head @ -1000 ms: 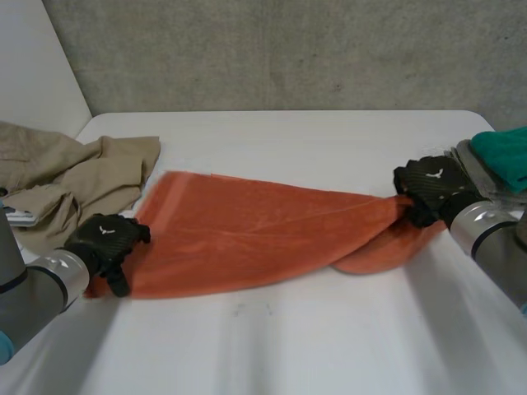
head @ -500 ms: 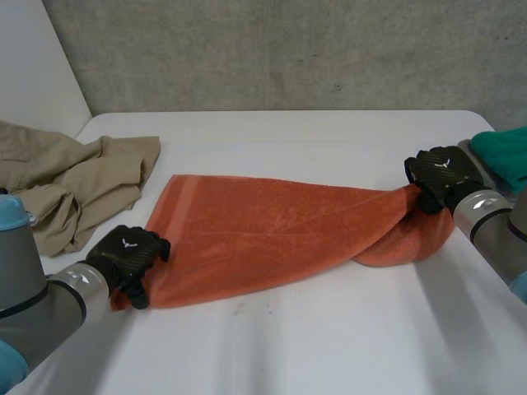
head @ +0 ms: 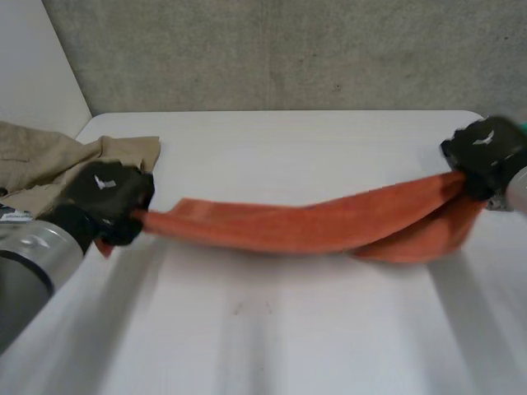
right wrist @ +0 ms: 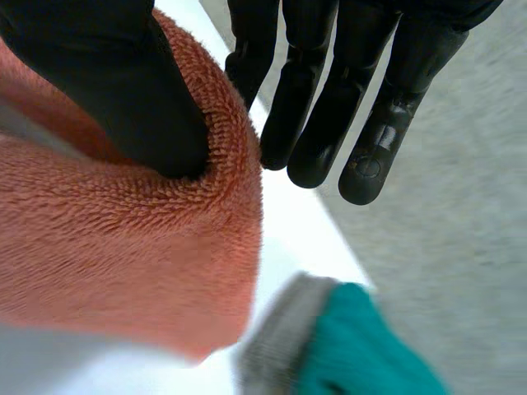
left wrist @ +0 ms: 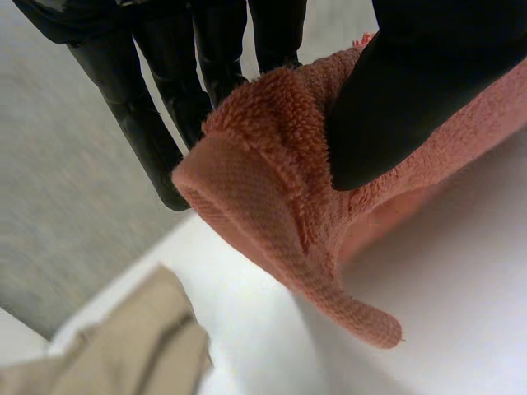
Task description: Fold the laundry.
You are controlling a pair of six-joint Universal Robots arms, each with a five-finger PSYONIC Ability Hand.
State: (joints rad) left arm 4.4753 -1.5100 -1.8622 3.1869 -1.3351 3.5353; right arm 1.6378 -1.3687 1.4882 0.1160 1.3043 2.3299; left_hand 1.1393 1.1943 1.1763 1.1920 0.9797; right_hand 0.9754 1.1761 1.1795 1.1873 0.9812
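An orange towel hangs stretched above the white table between my two hands, sagging in the middle with a loop drooping near its right end. My left hand pinches the towel's left corner. In the left wrist view the thumb presses the orange towel against the fingers. My right hand grips the right end. In the right wrist view its thumb clamps the orange towel against the fingers.
A crumpled beige garment lies at the table's left edge, just behind my left hand, and appears as beige cloth in the left wrist view. A teal cloth on a grey one sits at the right edge by my right hand.
My left hand lifted the towel's left corner up and back. My right hand rose and moved right. The towel left the table and now hangs stretched.
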